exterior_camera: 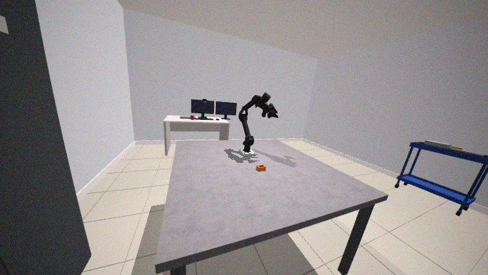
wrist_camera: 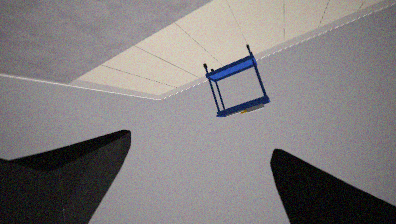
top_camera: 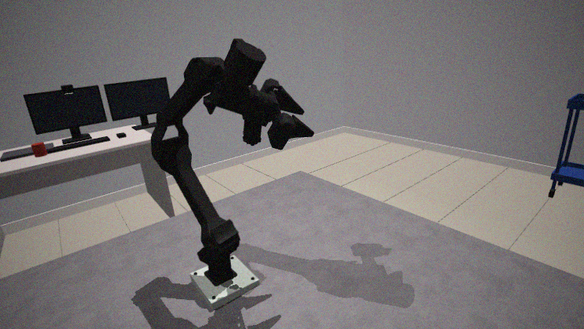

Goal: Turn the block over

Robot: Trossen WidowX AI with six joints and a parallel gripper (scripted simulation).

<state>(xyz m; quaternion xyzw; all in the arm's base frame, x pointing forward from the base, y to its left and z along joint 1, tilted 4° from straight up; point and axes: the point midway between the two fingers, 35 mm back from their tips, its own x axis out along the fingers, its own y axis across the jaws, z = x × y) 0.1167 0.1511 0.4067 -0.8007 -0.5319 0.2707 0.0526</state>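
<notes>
Orange block flat on table

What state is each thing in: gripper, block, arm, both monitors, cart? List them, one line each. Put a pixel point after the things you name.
Gripper (top_camera: 308, 122) (exterior_camera: 277, 113) (wrist_camera: 201, 147): open, nothing between the fingers, raised above the table.
Orange block (exterior_camera: 261, 168): resting on the table, dark mark on its top face.
Arm (top_camera: 192, 188) (exterior_camera: 246, 128): raised and bent over.
Left monitor (top_camera: 65, 109) (exterior_camera: 202, 106): upright, screen dark.
Right monitor (top_camera: 138, 99) (exterior_camera: 226, 108): upright, screen dark.
Blue cart (top_camera: 570, 173) (exterior_camera: 440, 188) (wrist_camera: 232, 69): standing on its casters.
</notes>
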